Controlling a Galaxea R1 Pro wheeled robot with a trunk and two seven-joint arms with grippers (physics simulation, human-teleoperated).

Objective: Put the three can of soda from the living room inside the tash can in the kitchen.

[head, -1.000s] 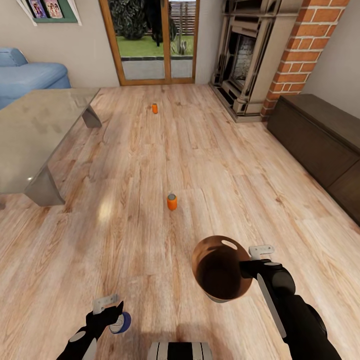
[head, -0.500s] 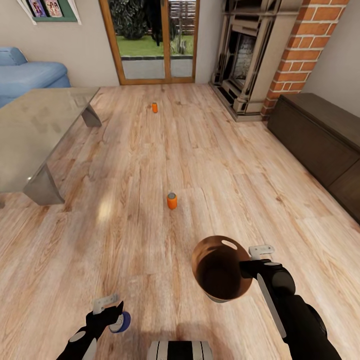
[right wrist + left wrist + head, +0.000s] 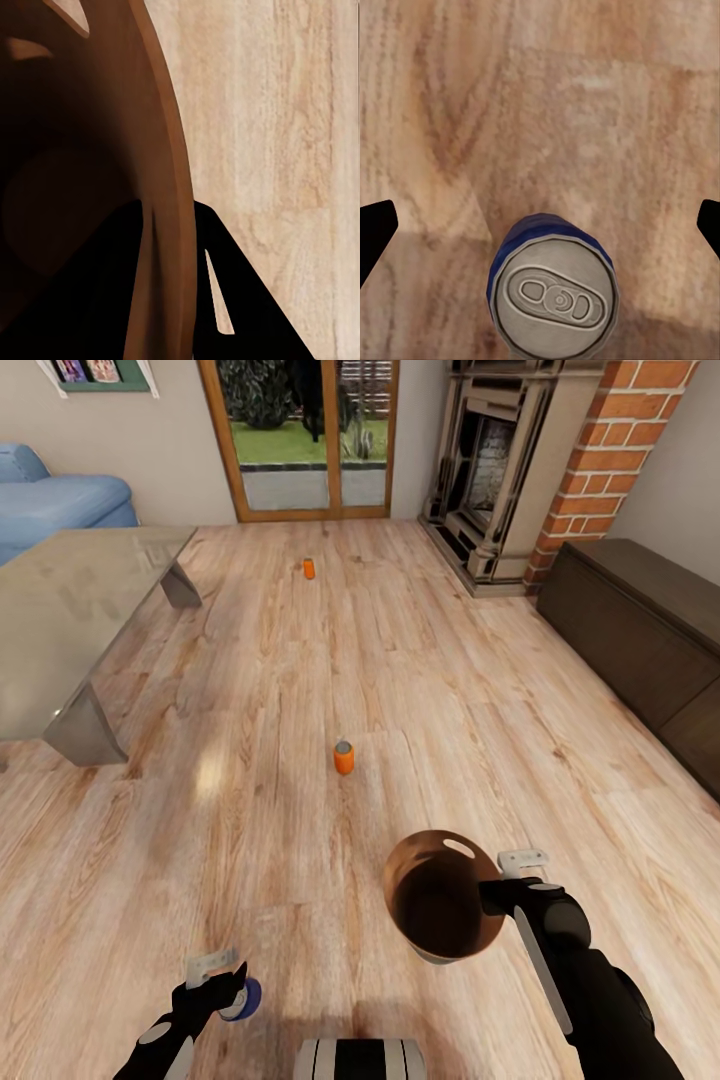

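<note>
Orange can stands on the plank floor just ahead; a second lies far off. Right end effector pinches the bin rim. Left end effector, fingers spread wide in its wrist view, has a blue can between them; grip unclear. Roll close, lower the bin beside the near can.

Open plank floor ahead, glass coffee table left, dark cabinet right, seemingly unobstructed between.

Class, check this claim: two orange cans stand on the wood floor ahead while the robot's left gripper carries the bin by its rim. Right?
Wrong arm. The head view shows the right gripper clamped on the bin rim. Both orange cans do stand on the floor.
</note>
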